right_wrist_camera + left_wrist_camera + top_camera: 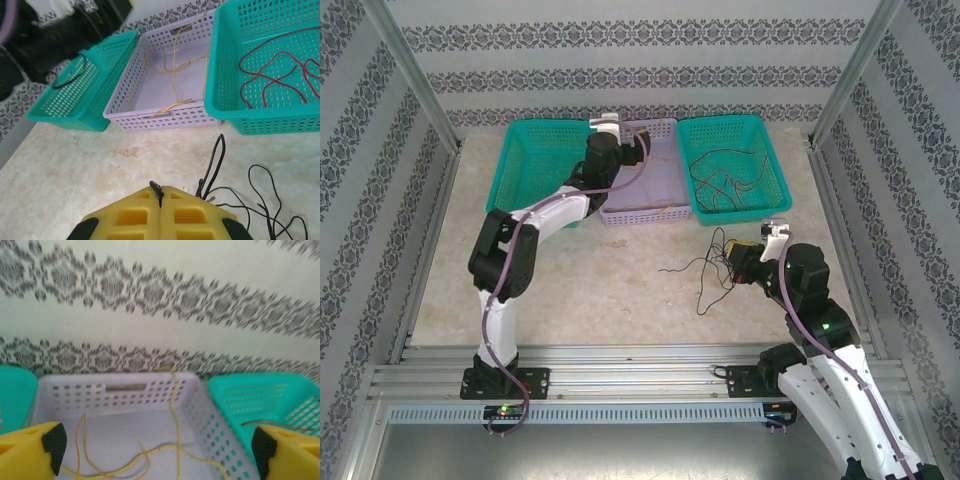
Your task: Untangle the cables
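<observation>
The left fingers [30, 452], yellow with black pads, stand wide apart with nothing between them, hovering over the lilac basket [100, 395] at the far side of the table [620, 270]. Behind them the left arm [555, 210] rises from its base at the near edge, elbow lifted, forearm reaching far and a little to the right. Under the fingers lie the yellow cables [173, 405], thin loose loops on the basket floor, with one strand climbing over the far wall. The right fingers [135, 217] are pressed together, pinching a strand of the black cables [262, 200], whose thin tangled loops spread on the bare table below the fingers, on the near side of the baskets. The right arm [807, 280] is raised high at the near right of the table. The red cables [272, 75] lie in loose curls in the right teal basket [216, 75], and the left teal basket [65, 112] is empty.
</observation>
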Robot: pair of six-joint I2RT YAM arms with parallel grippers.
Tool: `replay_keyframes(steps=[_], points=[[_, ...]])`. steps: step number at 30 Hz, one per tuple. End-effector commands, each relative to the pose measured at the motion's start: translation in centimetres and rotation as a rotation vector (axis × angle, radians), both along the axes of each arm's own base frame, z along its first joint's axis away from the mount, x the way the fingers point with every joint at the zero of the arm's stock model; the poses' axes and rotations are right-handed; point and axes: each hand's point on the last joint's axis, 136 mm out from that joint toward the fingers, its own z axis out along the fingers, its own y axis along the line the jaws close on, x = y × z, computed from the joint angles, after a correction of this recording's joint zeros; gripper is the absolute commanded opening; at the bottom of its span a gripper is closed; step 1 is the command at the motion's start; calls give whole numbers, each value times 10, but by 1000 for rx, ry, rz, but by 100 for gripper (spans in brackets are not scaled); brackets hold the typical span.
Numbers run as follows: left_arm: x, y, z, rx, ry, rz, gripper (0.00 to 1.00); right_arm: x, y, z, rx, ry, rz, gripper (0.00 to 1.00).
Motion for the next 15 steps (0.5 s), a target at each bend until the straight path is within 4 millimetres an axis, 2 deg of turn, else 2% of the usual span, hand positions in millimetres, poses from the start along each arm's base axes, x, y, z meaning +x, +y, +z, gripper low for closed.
replay_keyframes(steps=[1, 4, 7, 10, 15], points=[[-23, 5, 34, -113, -24, -45, 100, 3, 3, 19, 28, -36, 0, 0], [-51, -4, 45, -209, 21, -146, 100, 6, 8, 36, 54, -52, 15, 0], [-84, -15, 42, -290, 83, -231, 100, 10, 11, 47, 74, -50, 22, 0], [-120, -31, 35, -324, 108, -325, 100, 14, 15, 53, 100, -35, 25, 0], [-179, -68, 6, -252, 170, -465, 100, 12, 22, 69, 157, -41, 57, 0]])
